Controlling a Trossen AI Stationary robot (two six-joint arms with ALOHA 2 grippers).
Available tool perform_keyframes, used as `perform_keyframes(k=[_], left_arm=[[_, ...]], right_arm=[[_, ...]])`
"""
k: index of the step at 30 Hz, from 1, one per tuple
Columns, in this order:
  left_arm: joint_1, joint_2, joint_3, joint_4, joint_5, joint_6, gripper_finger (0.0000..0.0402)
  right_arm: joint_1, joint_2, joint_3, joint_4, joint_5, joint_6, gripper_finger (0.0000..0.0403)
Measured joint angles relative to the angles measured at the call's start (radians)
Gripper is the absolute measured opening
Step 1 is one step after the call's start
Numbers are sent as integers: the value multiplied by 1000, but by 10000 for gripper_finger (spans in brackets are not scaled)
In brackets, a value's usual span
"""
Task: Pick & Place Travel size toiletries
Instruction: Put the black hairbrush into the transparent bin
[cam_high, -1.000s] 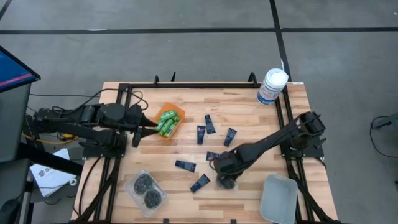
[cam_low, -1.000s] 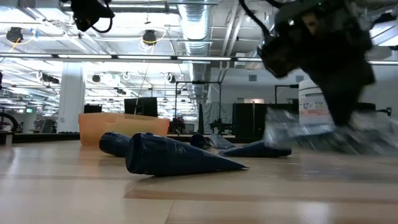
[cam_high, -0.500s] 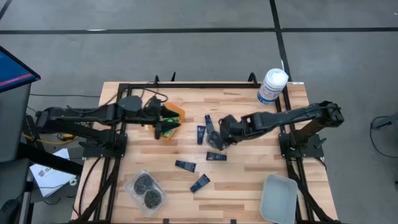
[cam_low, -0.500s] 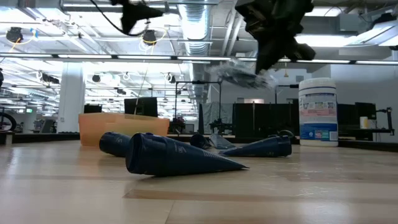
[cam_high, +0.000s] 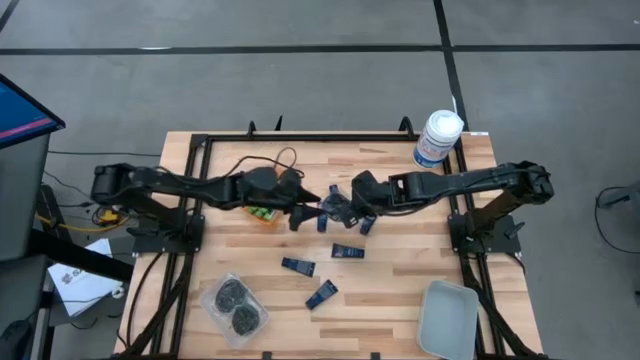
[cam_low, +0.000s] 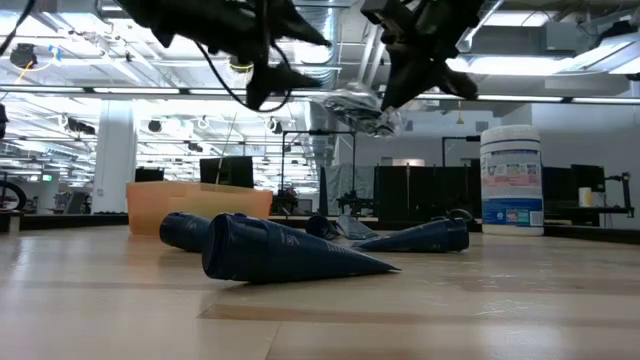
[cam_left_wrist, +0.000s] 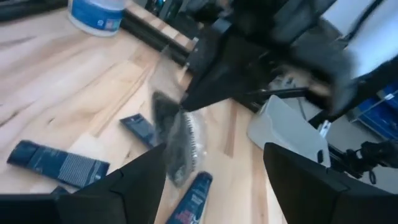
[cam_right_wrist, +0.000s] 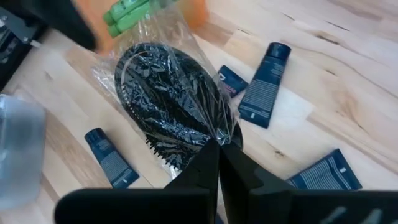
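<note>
My right gripper (cam_high: 343, 205) hangs above the table's middle, shut on a clear packet (cam_right_wrist: 168, 99) with a black round bristled piece inside. The packet also shows in the low view (cam_low: 356, 108), well above the wood. My left gripper (cam_high: 303, 212) is open just left of it; in its wrist view the packet (cam_left_wrist: 178, 138) floats ahead of its fingers, apart from them as far as I can tell. An orange bin (cam_high: 284, 181) with green bottles (cam_right_wrist: 127, 11) sits under the left arm. Navy tubes (cam_high: 347, 251) lie flat on the table. My right gripper pinches the packet's clear film at one edge (cam_right_wrist: 219, 138) between its two fingers (cam_right_wrist: 200, 171). The packet is lifted clear of the table and reaches out beyond the fingertips toward the left arm, with the black piece beyond the pinch.
More navy tubes (cam_high: 298, 266) (cam_high: 321, 293) (cam_high: 372, 222) are scattered near the middle. Another packet with two black pieces (cam_high: 233, 305) lies near the left front. A grey tray (cam_high: 447, 318) sits at the right front, a white canister (cam_high: 437, 138) at the far right corner.
My right gripper has lifted the packet off the table near the right front and carried it up and toward the far left, to the middle. My left gripper has travelled from the orange bin toward the table's right, nearing the packet.
</note>
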Motion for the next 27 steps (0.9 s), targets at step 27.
perform_keyframes(k=[27], left_arm=[[74,-42,2,-16,-24,-21,266]], right_arm=[[18,-2,2,27,-4,-54,0]])
